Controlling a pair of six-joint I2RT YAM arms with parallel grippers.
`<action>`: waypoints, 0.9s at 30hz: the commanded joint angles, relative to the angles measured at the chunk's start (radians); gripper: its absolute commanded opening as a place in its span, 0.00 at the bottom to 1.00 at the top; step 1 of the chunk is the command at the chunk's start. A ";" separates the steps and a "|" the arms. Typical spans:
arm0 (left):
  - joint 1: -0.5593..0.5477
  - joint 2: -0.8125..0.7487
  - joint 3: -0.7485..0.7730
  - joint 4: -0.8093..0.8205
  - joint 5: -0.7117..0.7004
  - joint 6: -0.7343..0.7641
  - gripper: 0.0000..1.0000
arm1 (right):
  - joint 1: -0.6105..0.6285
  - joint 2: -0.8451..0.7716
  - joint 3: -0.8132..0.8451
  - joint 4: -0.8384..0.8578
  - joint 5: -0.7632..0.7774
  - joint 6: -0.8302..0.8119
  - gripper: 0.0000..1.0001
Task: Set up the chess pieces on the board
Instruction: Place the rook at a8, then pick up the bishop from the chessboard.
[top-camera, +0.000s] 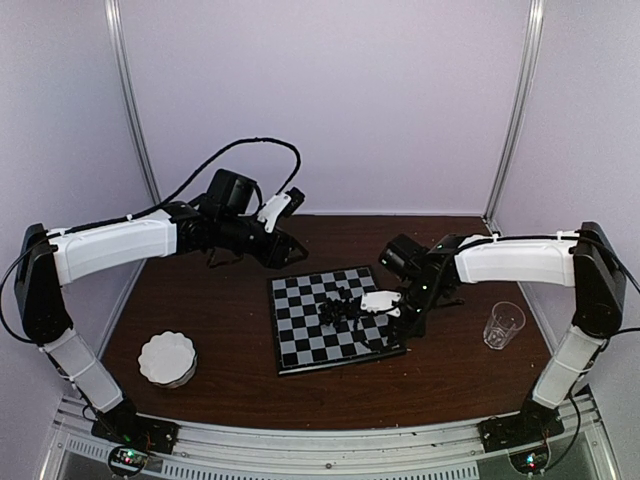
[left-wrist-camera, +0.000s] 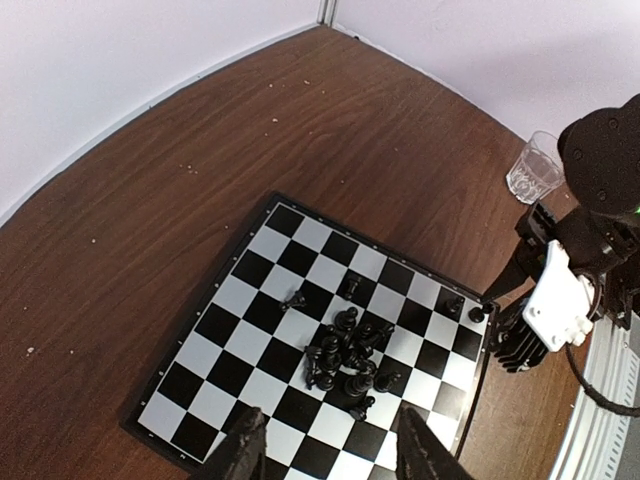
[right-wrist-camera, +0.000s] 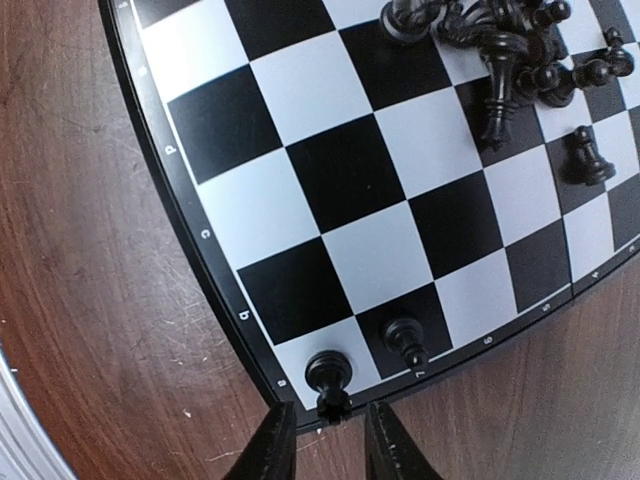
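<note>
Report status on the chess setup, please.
Left end effector open near board. Right end effector slightly open at corner piece. Most chess pieces heaped centrally. Glass well aside.

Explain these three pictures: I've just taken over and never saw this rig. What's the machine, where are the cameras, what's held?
Two robot arms are bolted at the near edge of a table. The wide picture looks down from above and behind them. The other two come from a camera on each wrist, its fingers showing at the bottom. On the table: a chessboard, a white dish, a clear glass. Most black chess pieces lie heaped mid-board; a few stand apart, including a corner piece. The right gripper sits just off that corner, slightly open. The left gripper hovers open over the chessboard. Neither holds anything.
</note>
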 joint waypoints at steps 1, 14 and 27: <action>0.006 0.011 0.026 0.014 0.016 -0.006 0.45 | 0.006 -0.101 0.075 -0.071 -0.025 0.035 0.28; -0.017 0.079 0.063 -0.029 0.008 -0.054 0.45 | -0.013 0.011 0.268 -0.015 -0.052 0.054 0.28; 0.012 0.064 0.060 -0.055 -0.158 -0.161 0.45 | -0.034 0.319 0.518 -0.011 -0.066 0.170 0.27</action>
